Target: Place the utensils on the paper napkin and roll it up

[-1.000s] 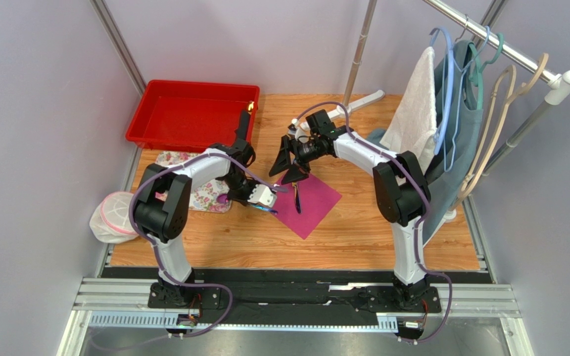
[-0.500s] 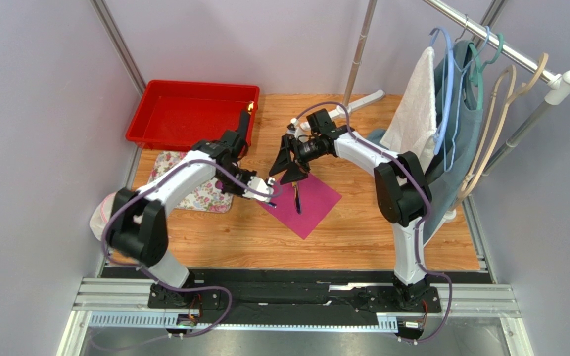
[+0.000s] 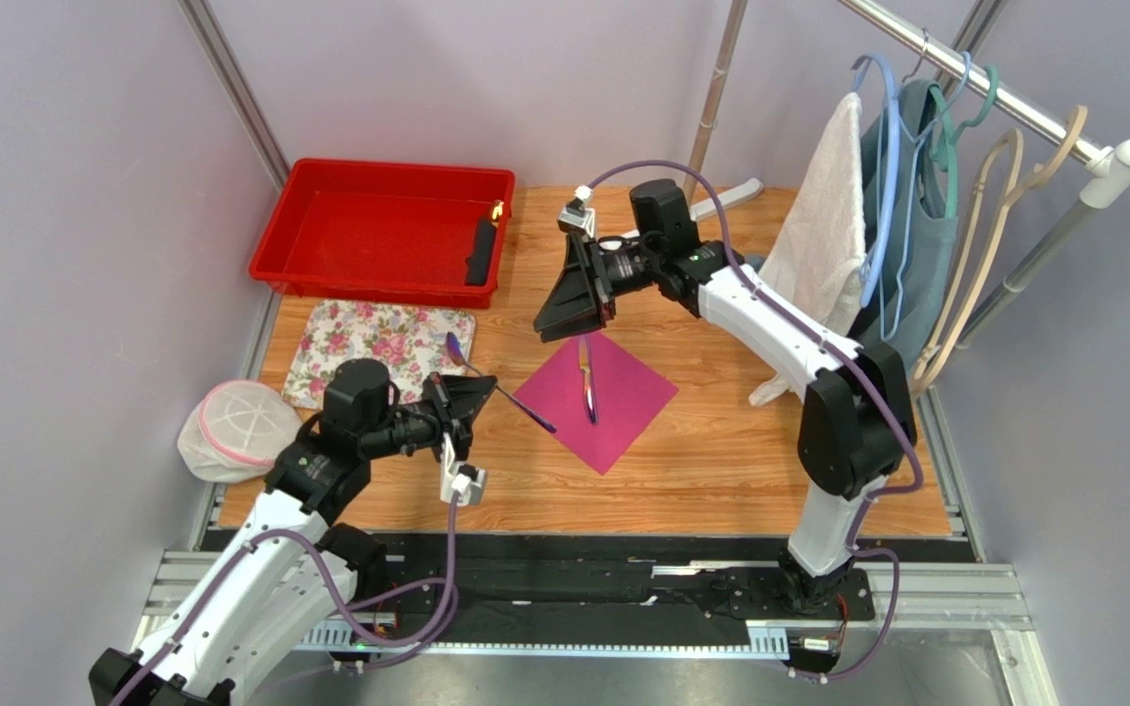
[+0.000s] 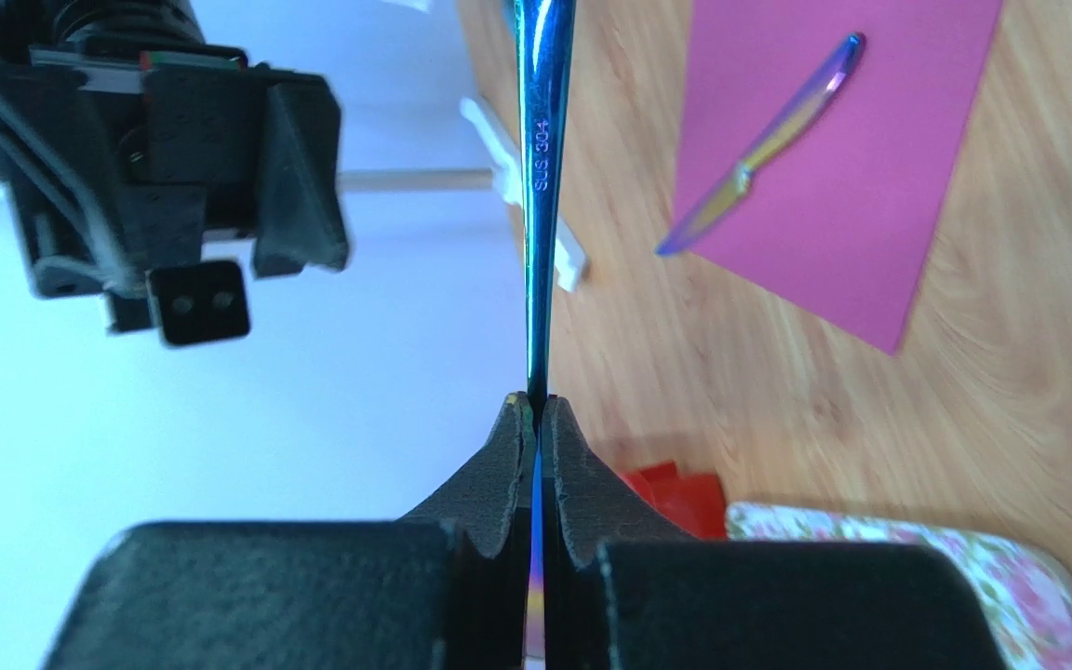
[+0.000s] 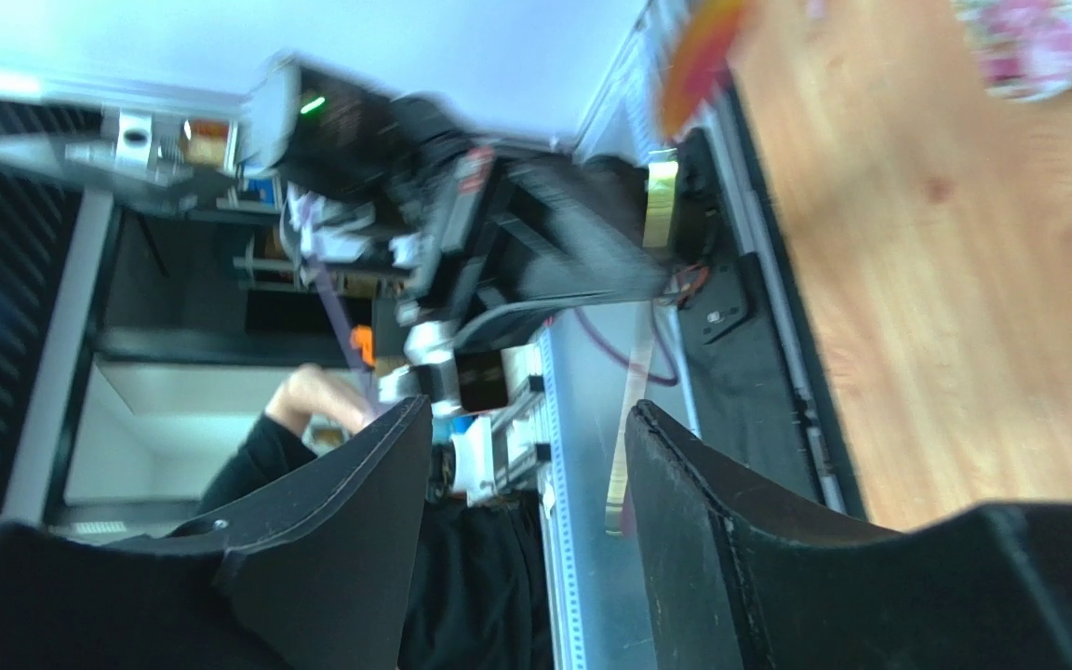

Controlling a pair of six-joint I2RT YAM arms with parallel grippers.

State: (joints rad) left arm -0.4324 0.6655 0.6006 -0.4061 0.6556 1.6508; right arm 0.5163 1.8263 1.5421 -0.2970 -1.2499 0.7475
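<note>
Slick steel utensil (image 4: 542, 210), thin pinch.
Your left gripper (image 4: 535, 412) clamps its stiff shank; the flimsy paper napkin (image 4: 863, 182) lies ahead; your right gripper (image 5: 528, 412) stands open, empty.

Red tray (image 3: 365, 228), floral cloth (image 3: 380, 336), clothes rail (image 3: 1057, 115)
</note>
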